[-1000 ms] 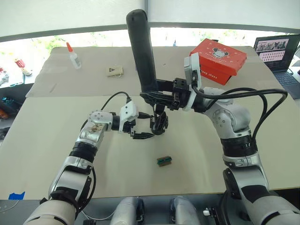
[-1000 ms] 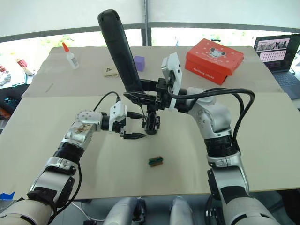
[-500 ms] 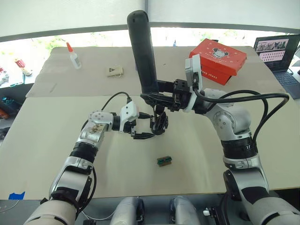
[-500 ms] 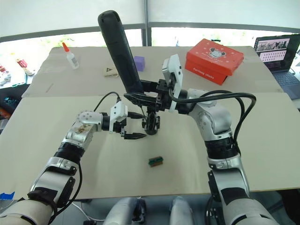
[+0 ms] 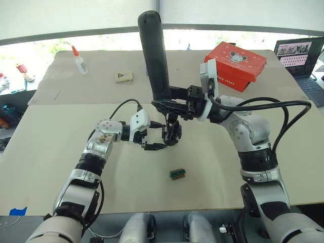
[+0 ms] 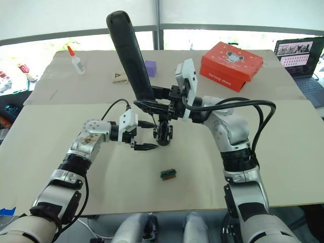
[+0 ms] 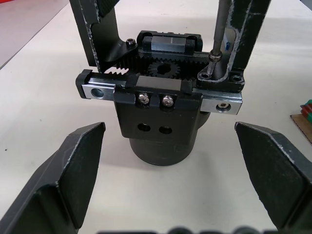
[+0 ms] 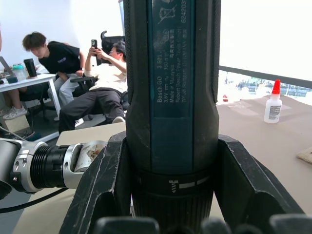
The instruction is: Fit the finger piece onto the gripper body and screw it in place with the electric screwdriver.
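Barely anything has shifted over the last second — the electric screwdriver [image 5: 155, 53] sits at the same tilt, and the gripper body [image 7: 158, 114] and both arms are where they were. That body stands on the table [image 5: 61, 167] on its round dark base, toothed racks and a small gear across its top, two bright screw heads on its front face. The screwdriver's thin metal bit comes down onto a screw at one end of the rail, beside what looks like the finger piece [image 7: 243, 34] standing upright there, though its edge is hard to tell from the mount. The right gripper [image 8: 170, 195] is clamped around the tool's thick, smooth barrel. The left gripper [image 5: 152, 147] waits just beside the body, fingers [image 7: 73, 170] spread wide, gripping nothing.

The risk — nothing steadies the body, so torque from the bit could spin or tip it, and a tall, top-heavy tool leaning off axis could cam out of the screw. A little green-and-black block [image 5: 176, 173] lies nearer the robot, apart
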